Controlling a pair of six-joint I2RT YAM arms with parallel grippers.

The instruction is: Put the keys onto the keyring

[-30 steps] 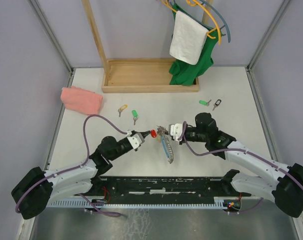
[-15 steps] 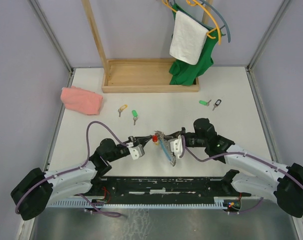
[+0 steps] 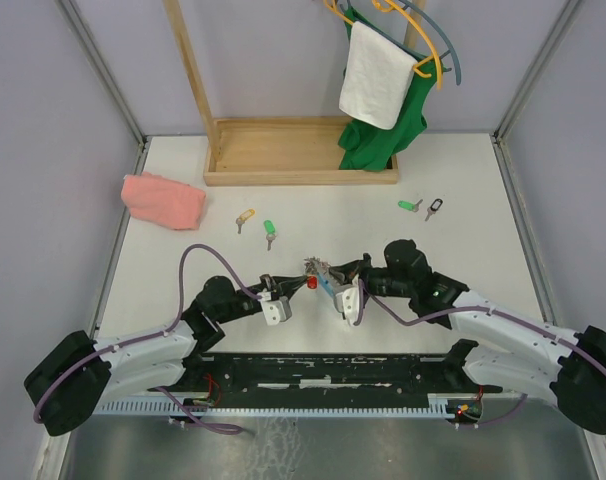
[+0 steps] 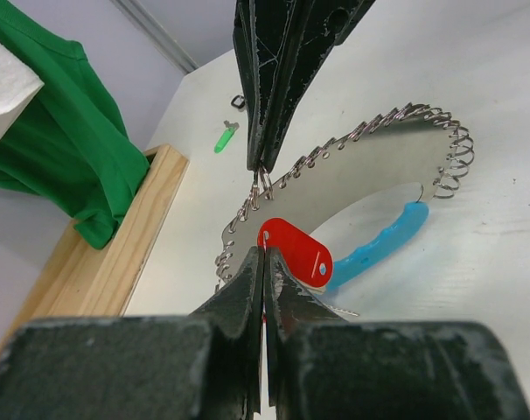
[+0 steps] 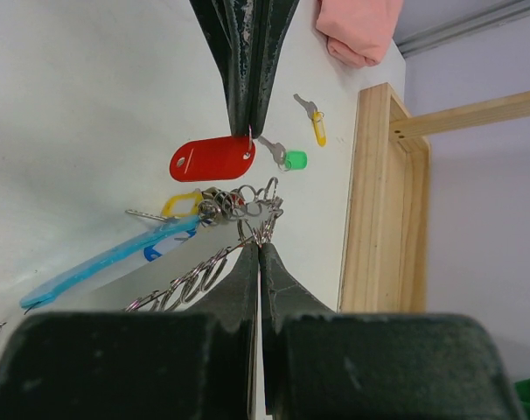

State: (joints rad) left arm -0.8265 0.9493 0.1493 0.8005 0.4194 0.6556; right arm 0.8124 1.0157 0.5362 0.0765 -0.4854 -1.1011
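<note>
Red glossy plastic, oblong, the key tag [image 4: 294, 249] is pinched at one end by the closed left hand [image 4: 265, 255], its long axis aimed at the keyring [image 5: 234, 206]. The closed right hand [image 5: 260, 248] grips one of its rings; coiled grey chain [image 4: 370, 131] and smooth blue piece [image 4: 383, 241] hang in the air above the counter [image 3: 463, 190]. A green-tagged key [image 3: 269, 227] lies beyond.

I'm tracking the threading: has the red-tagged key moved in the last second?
Yes. The red-tagged key has shifted toward the near edge in the top view, farther from the green-tagged key left of centre, which stayed put.
</note>
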